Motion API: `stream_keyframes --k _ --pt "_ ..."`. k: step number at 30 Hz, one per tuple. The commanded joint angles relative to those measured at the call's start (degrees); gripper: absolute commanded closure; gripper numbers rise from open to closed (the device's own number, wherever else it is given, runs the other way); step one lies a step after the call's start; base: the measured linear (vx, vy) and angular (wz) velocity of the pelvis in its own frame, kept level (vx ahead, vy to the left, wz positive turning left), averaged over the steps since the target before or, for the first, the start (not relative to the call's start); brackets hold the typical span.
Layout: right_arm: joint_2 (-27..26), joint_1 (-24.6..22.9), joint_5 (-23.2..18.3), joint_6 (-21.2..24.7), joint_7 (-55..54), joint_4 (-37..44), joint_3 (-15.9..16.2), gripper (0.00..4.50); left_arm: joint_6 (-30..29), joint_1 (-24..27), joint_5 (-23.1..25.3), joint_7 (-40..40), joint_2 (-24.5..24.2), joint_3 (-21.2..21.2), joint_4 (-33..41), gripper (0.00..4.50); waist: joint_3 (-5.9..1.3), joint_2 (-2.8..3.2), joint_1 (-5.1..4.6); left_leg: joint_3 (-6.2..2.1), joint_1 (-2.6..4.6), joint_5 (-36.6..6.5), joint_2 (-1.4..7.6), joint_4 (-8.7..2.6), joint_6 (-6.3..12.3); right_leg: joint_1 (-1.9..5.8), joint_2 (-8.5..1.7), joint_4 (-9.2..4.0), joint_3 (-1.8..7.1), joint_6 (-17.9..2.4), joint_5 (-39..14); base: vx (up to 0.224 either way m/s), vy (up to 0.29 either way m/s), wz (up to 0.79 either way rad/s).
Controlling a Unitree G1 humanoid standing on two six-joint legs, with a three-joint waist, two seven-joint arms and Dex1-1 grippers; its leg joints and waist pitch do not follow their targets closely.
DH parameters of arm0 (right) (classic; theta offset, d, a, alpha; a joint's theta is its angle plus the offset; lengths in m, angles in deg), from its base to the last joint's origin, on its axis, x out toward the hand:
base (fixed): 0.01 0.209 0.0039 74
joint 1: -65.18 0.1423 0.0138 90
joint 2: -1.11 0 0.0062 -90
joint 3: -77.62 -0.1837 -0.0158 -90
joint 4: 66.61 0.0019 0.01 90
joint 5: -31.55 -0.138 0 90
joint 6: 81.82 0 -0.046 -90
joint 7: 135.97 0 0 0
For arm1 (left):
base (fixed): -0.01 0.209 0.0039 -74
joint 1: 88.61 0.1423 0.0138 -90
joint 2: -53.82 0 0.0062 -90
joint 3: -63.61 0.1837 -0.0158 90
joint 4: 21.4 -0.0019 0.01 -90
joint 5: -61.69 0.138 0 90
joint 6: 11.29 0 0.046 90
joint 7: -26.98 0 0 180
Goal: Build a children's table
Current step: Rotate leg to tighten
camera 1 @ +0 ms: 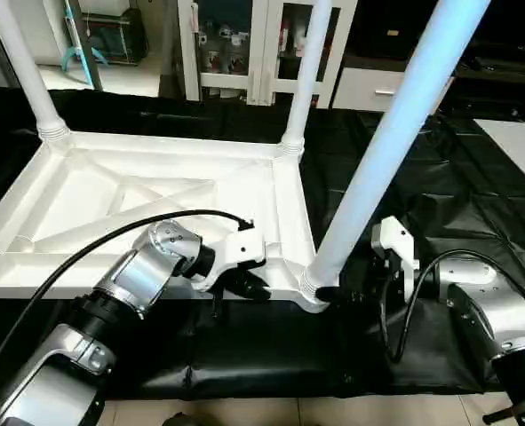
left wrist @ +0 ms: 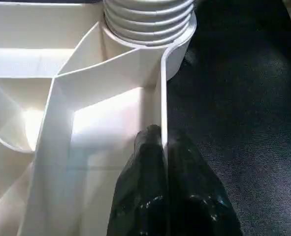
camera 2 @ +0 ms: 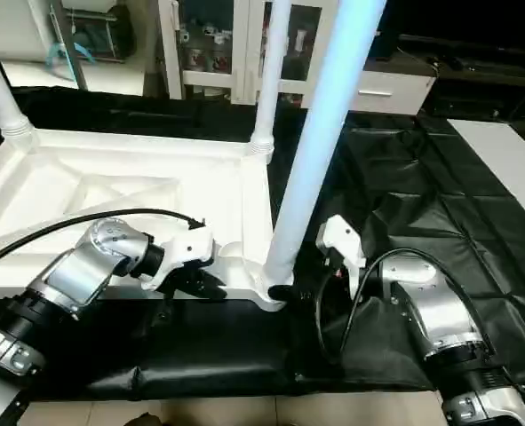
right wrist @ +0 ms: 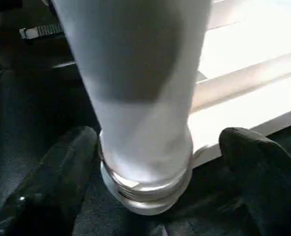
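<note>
Nearest the robot, the left hand is clenched on the near rim of the upturned table top, one black finger on each side of that thin wall, as the left wrist view shows. The right hand stands released, its two fingers spread either side of the near leg at its ribbed base without closing on it, seen in the right wrist view. The top lies ribs-up on the black-clothed surface. Three legs stand in corner sockets: the near one, a middle leg and a far-left leg.
</note>
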Motion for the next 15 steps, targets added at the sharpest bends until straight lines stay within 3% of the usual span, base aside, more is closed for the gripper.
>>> stream_keyframes --k 1,4,11,15 --pt "-0.2 0.8 0.0 -1.1 0.8 -0.9 0.3 0.62 0.2 0.4 0.0 1.4 0.4 1.5 1.2 4.50 -3.58 -0.28 -0.15 0.06 0.50 -16.8 1.25 -4.52 1.55 2.55 -2.58 -4.15 1.80 -10.2 -21.6 0.000 0.000 0.00" --pt "-0.6 0.9 0.0 -1.4 1.2 -1.2 0.5 0.66 0.2 0.3 0.0 1.3 0.5 1.5 1.2 4.50 -3.59 -0.31 -0.16 0.07 0.53 -16.8 1.22 -4.54 1.55 2.58 -2.51 -4.10 1.80 -10.4 -21.4 0.000 0.000 0.00" --pt "-1.3 1.2 0.9 -1.6 2.2 -2.8 1.4 1.42 0.1 0.0 0.1 1.1 0.7 1.6 0.9 4.50 -3.64 -0.31 -0.11 0.10 0.54 -16.3 1.22 -4.49 1.57 2.63 -2.54 -3.98 1.83 -10.7 -20.6 0.000 0.000 0.00" --pt "-1.5 1.5 1.2 -1.7 2.7 -3.6 1.7 1.59 0.1 -0.1 0.1 1.1 0.6 1.6 0.8 4.50 -3.64 -0.28 -0.11 0.08 0.52 -16.4 1.22 -4.51 1.48 2.67 -2.54 -3.95 1.81 -10.9 -20.5 0.000 0.000 0.00"
